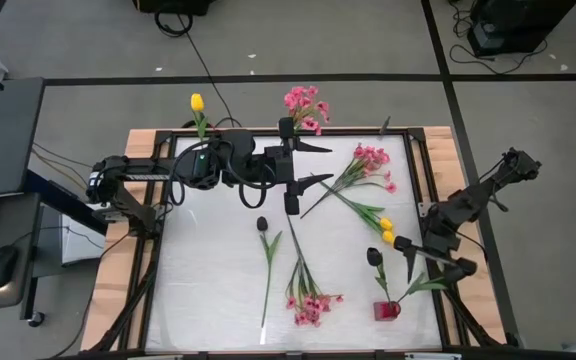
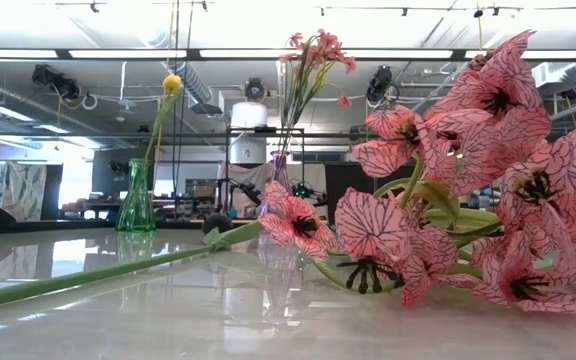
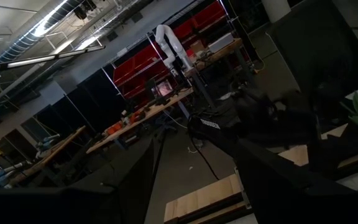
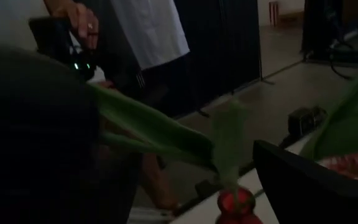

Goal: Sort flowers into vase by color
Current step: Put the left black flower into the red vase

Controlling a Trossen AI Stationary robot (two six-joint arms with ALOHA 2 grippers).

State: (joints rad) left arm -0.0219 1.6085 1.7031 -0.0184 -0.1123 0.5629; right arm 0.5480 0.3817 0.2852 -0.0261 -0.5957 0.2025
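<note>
Dark tulip (image 1: 374, 257) in red vase (image 1: 386, 311), just beside right gripper (image 1: 438, 262), fingers apart, empty

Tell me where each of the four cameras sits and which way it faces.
High view: overhead, straight down on the white table; both dark arms show.
Low view: tabletop height, looking level past pink blossom sprays; no arm visible.
Left wrist view: faces the workshop; own dark fingers show.
Right wrist view: faces the small red vase and a person; own finger shows.
Shared: the red vase appears overhead too.
</note>
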